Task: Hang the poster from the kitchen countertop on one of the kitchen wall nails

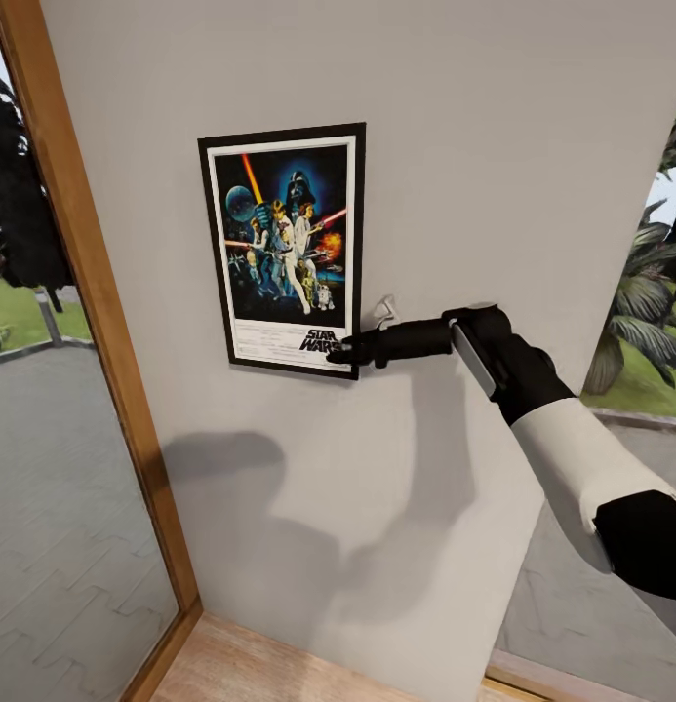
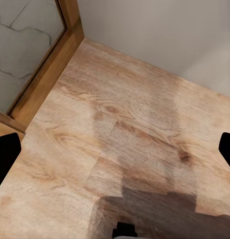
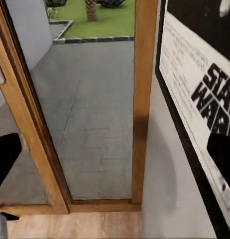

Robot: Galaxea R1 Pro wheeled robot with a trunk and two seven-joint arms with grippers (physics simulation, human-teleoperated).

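- The rectangular black-framed Star Wars poster [image 1: 284, 249], white-bordered with dark blue art and its title at the bottom, lies flat and upright against the plain light-grey wall [image 1: 455, 175].
- The right arm's black gripper [image 1: 339, 353] reaches to the poster's lower right corner, its tip at the frame just beside the "STAR WARS" lettering.
- In the right wrist view the poster's lower corner [image 3: 194, 89] shows close by. One dark finger [image 3: 222, 159] overlaps its white border and the other [image 3: 5, 159] sits well apart from it, so the claw is spread wide and grips nothing.
- A small pale bracket-like shape [image 1: 381, 312] sticks out of the wall just beside the poster's right edge, above the gripper; what it is I cannot tell.
- A tall wooden window frame [image 1: 94, 292] stands left of the poster, with grey paving and grass beyond.
- The left gripper [image 2: 115, 149] hangs over the pale wooden floor [image 2: 120, 124], its dark fingertips [image 2: 6, 154] far apart, holding nothing.
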